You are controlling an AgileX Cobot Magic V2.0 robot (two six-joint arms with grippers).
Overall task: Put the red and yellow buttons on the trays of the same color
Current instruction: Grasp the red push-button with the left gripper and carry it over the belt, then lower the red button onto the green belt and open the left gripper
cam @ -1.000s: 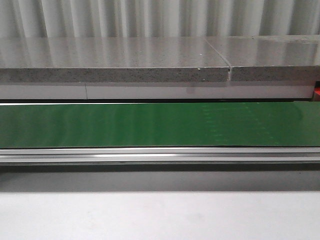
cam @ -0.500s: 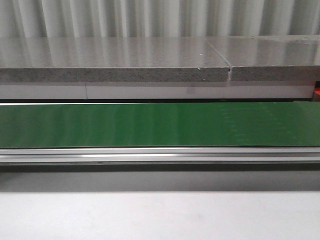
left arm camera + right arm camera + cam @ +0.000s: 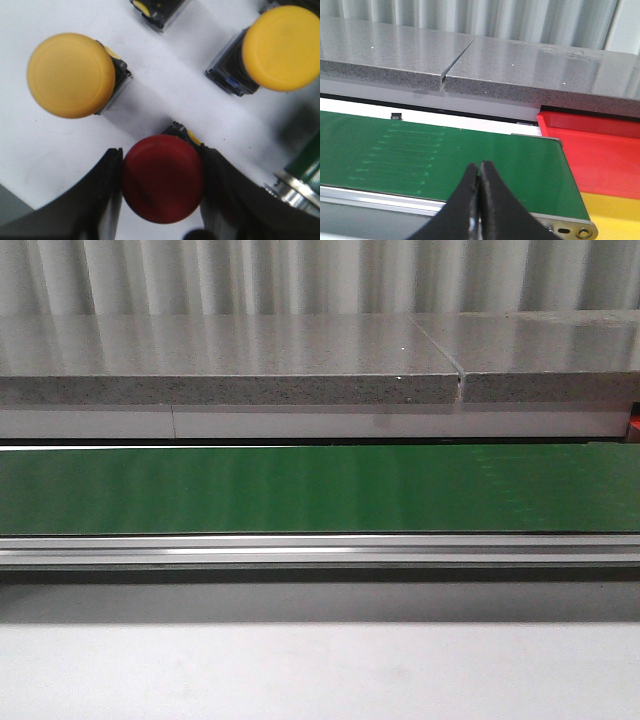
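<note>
Left tool (image 3: 161, 187) sits with its fingers astride the red button (image 3: 162, 177) on the white bench (image 3: 165, 95), pads at the cap's sides, seemingly touching; whether they grip, I cannot tell; two yellow buttons (image 3: 71, 75) stand near; which bench edge, unclear. The cap looks hard, smooth, light, likely slippery; better to pinch at the widest rim. Right tool (image 3: 480, 187) is clenched empty above the green belt (image 3: 445, 150); red tray (image 3: 600, 155) beyond.
</note>
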